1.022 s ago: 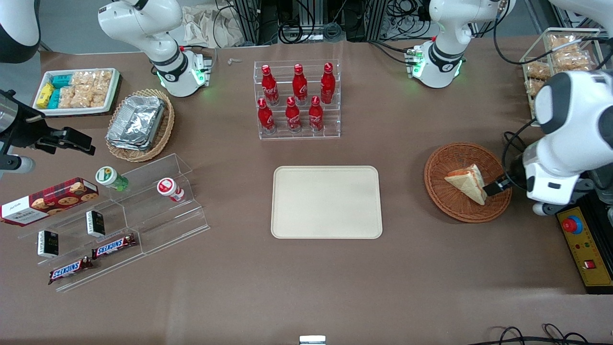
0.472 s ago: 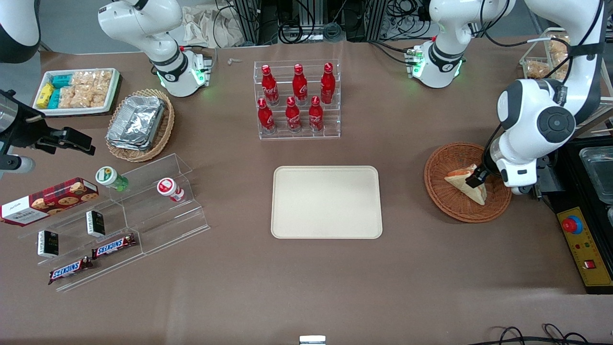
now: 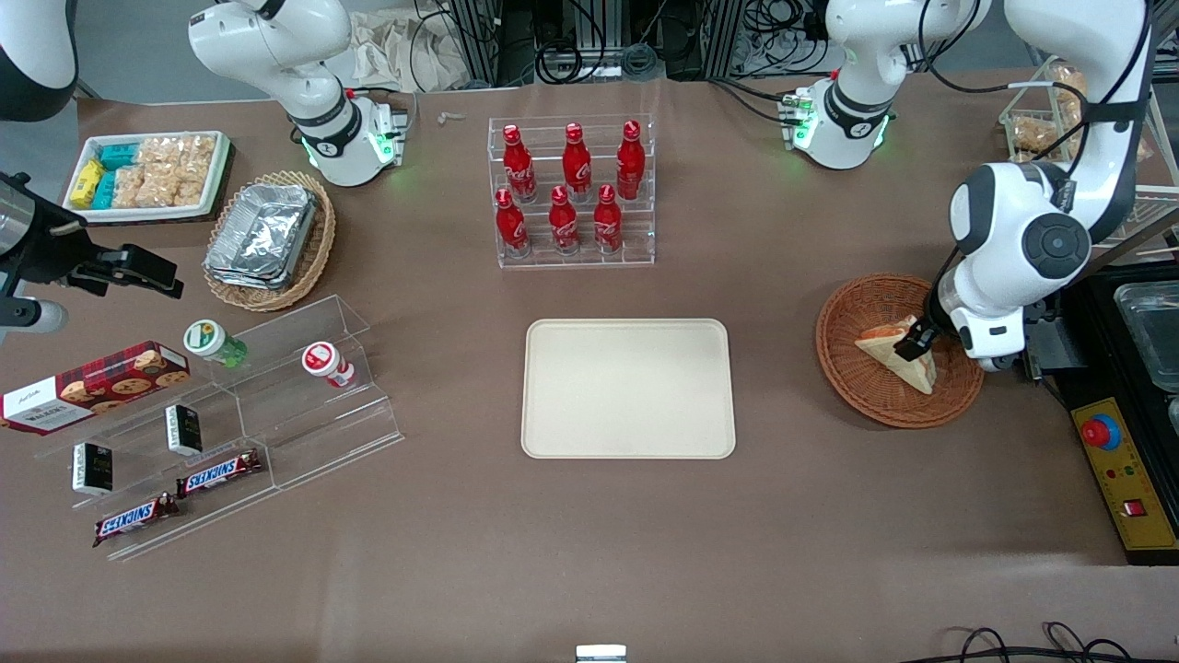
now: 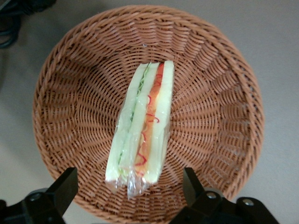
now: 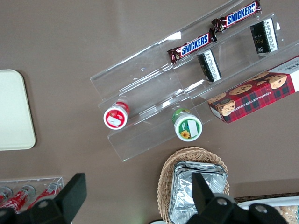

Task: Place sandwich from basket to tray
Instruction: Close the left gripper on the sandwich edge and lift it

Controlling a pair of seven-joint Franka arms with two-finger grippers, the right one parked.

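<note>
Your bench (image 3: 792, 516) is crowded toward the parked arm's end, but none of that matters here; the tray (image 3: 628, 388) lies flat and bare near the middle, well apart from the basket (image 3: 857, 387) at the working arm's end. The basket is shallow woven wicker, and the sandwich (image 4: 142, 126) rests in it on edge, filling side up toward the wrist camera, with nothing else around it. Your gripper (image 4: 130, 191) hangs just above the sandwich with its jaws spread wide, one finger on each side of the wedge and neither touching it. Expect a light, soft load: the bread will squash under a hard squeeze, and the clear film around it looks slick and crinkled, so it may slide between the pads. Take it across the two broad bread faces, near the middle of the wedge rather than at the thin tip or the twisted film end, and close only until the bread just gives. The wicker is light too and could lift or skid if a finger catches its weave.
</note>
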